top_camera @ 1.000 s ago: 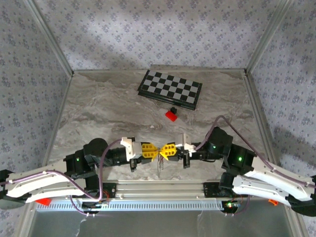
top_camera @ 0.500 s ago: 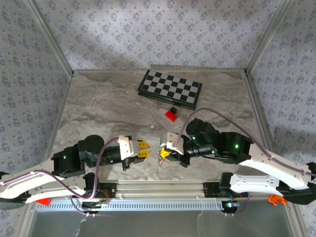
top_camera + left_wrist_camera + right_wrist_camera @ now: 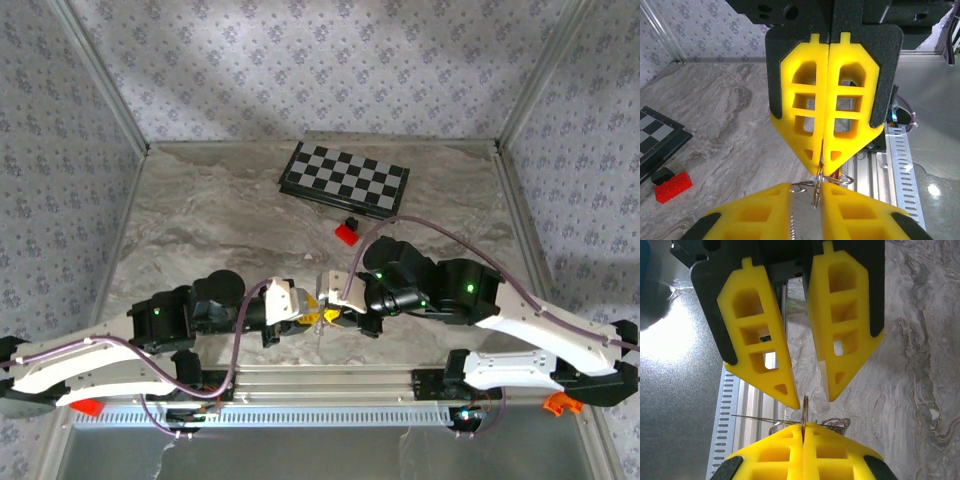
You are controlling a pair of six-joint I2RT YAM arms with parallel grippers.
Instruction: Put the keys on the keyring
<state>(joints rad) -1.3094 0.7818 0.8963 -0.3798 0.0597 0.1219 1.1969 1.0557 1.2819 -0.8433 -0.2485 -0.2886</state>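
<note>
Plainly, everything turns on one line. The two tools meet tip to tip over the near edge of the worktop (image 3: 200, 230), the left tool (image 3: 311, 313) pointing right and the right tool (image 3: 334, 315) pointing left.

The right tool's jaws are pressed together. Pinched in their seam is a thin silvery wire loop, which I take for the keyring (image 3: 805, 405). From the right wrist it is seen edge-on, so its plane lies in line with that seam and along the axis joining the tools. It sticks straight out toward the left tool.

The left tool's jaws stand a little apart, with worktop showing through the gap. The loop's free edge reaches just to the mouth of that gap, close to one side, and seems to touch neither fingertip (image 3: 789, 397). More thin wire (image 3: 835, 422) hangs just below the meeting point.

From the left wrist a ribbed silvery strip (image 3: 801, 220) shows between the left jaws. Whether it is a key blade or the rail (image 3: 892, 160) behind, I cannot tell, and no red-headed key is clear anywhere.

So the loop lies just ahead of the left tool, whose arm looks the freer one. The next move likely calls for a short, straight advance along that shared axis, with the gap kept in line with the loop's plane. A sideways slip would probably bend the wire aside.
</note>
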